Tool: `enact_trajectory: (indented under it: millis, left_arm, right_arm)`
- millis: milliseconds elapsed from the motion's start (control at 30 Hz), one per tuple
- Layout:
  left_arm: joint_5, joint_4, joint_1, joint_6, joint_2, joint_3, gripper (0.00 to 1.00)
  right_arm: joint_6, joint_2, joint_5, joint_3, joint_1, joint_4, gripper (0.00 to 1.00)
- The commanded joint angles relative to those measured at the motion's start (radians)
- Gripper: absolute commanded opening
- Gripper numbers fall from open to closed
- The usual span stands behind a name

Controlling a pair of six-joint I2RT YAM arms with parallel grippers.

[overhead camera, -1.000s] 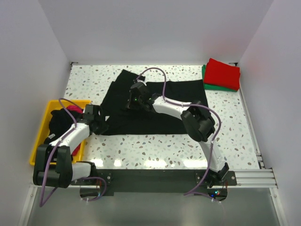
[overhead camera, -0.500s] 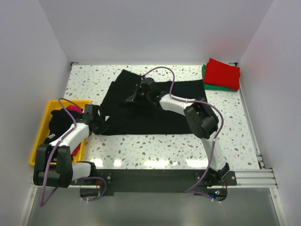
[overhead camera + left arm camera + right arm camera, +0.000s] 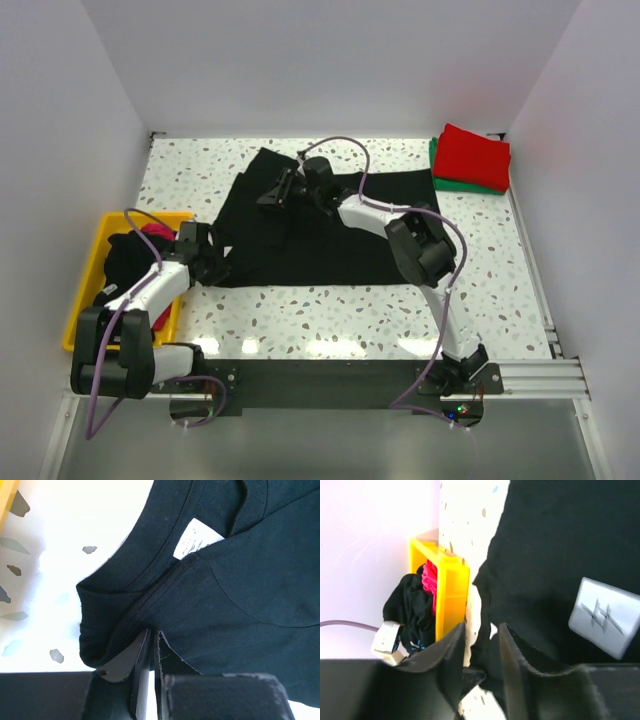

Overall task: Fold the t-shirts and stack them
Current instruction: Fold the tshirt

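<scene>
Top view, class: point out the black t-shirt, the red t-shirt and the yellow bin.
black t-shirt (image 3: 330, 250): top view, flat cloth near its front edge.
red t-shirt (image 3: 473, 155): top view, middle of its folded top face.
yellow bin (image 3: 85, 285): top view, its left rim.

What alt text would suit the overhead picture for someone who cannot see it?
A black t-shirt lies spread on a speckled table, the left gripper at its near-left edge, the right gripper over its far part. A yellow bin of clothes stands on the left; a folded red t-shirt rests on a green t-shirt in the far right corner.
</scene>
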Motion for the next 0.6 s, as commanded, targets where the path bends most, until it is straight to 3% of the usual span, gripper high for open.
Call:
enact_trajectory:
  millis: [0, 33, 200, 333, 567]
  left_arm:
    - [0.007, 0.035, 0.010, 0.011, -0.023, -0.007, 0.12]
    - [0.010, 0.037, 0.010, 0.011, -0.024, -0.007, 0.12]
    - [0.015, 0.035, 0.010, 0.016, -0.024, 0.000, 0.12]
    - [0.033, 0.035, 0.010, 0.019, -0.027, 0.014, 0.12]
    - [0.127, 0.063, 0.010, 0.017, -0.026, 0.072, 0.13]
  right_arm:
    - [-0.050, 0.047, -0.070, 0.115, -0.009, -0.007, 0.43]
    - [-0.097, 0.042, -0.062, 0.140, -0.012, -0.031, 0.51]
    - [-0.200, -0.066, -0.001, 0.085, -0.055, -0.121, 0.60]
    - [-0.283, -0.175, 0.084, -0.079, -0.095, -0.165, 0.58]
    - [-0.418, -0.193, 0.188, -0.151, -0.096, -0.285, 0.46]
